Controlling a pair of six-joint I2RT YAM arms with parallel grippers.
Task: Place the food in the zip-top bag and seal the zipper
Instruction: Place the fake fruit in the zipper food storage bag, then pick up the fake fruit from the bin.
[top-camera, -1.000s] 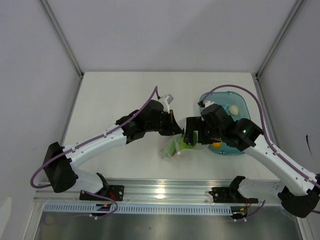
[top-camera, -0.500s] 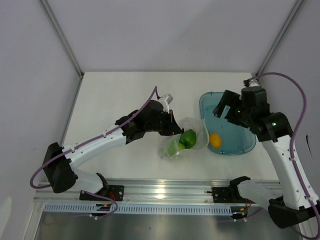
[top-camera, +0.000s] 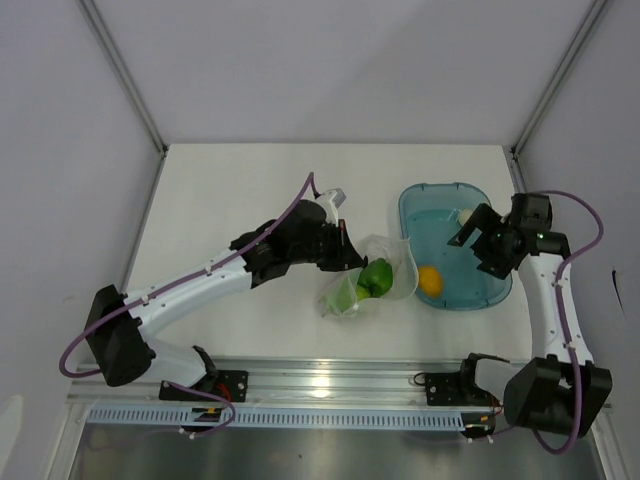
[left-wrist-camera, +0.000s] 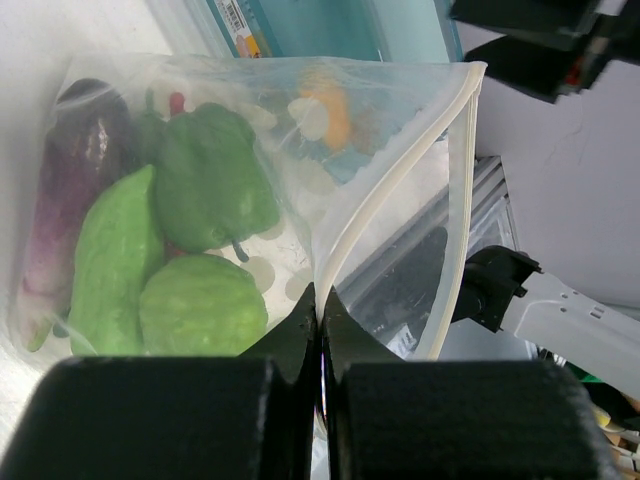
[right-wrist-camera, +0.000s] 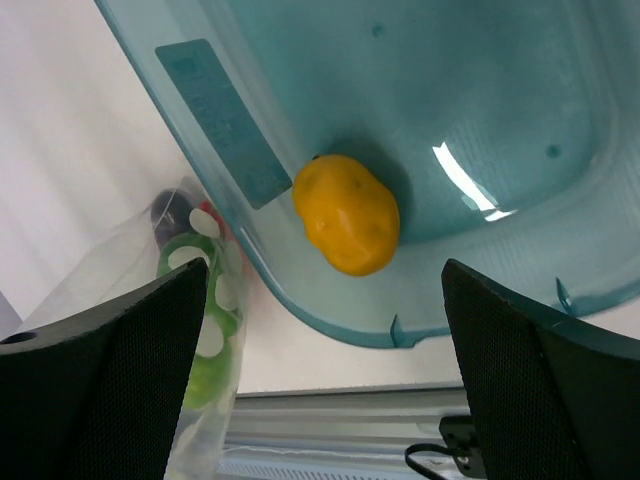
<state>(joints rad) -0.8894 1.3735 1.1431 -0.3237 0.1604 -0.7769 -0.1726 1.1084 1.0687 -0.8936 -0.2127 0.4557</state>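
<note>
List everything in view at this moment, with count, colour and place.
zip-top bag: one, clear, on the table just left of the tray, mouth open
zipper: one, whitish strip, unsealed
green food: three pieces, green, inside the bag
purple piece: one, purple, inside the bag
red piece: one small bit visible, red, inside the bag
yellow-orange fruit: one, yellow-orange, in the tray
tray: one, teal-blue, right side of the table
table: one, white
left gripper: one, black, shut on the bag's rim
right gripper: one, black, open and empty above the tray
</note>
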